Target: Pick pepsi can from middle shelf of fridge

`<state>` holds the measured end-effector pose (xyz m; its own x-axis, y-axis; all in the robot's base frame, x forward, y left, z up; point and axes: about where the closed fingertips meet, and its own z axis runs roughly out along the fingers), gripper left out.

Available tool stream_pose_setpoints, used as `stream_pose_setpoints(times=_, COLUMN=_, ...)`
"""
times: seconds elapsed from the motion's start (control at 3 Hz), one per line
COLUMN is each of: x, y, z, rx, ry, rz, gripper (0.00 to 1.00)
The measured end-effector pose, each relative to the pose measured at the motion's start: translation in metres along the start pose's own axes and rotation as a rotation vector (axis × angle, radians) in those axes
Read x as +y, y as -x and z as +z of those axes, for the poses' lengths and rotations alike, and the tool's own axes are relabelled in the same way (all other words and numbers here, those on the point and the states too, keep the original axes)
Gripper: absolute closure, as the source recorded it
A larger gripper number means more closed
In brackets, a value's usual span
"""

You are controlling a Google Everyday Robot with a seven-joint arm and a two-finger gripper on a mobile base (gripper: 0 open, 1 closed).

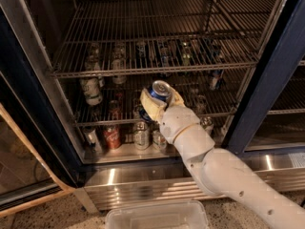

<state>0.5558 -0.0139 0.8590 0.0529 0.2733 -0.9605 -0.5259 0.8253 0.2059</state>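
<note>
My gripper (157, 101) is shut on the pepsi can (158, 90), a dark blue can with a shiny silver top. It holds the can in front of the fridge (281, 70), just above the front bar of the middle shelf (214, 113). The pale fingers (150, 108) wrap the can's sides, so only its top and parts of its blue side show. My white arm reaches up from the lower right.
A white-and-green can (91, 90) stands on the middle shelf at left. Red can (112, 137) and silver cans (141, 135) stand on the fridge floor. An upper wire rack (157, 69) spans above. A clear plastic bin (157, 216) sits at the bottom.
</note>
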Motion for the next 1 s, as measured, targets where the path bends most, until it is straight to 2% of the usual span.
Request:
stream_pose_setpoints(times=0.33, x=-0.022, y=0.032, z=-0.027, rx=0.051, ry=0.007, rz=0.031, gripper=1.0)
stream_pose_setpoints(times=0.67, x=-0.077, y=0.054, z=-0.057, rx=0.088, ry=-0.03, rz=0.091, gripper=1.0)
stream_pose_setpoints(times=1.0, x=-0.068, y=0.049, z=-0.059, rx=0.116, ry=0.033, rz=0.096, gripper=1.0)
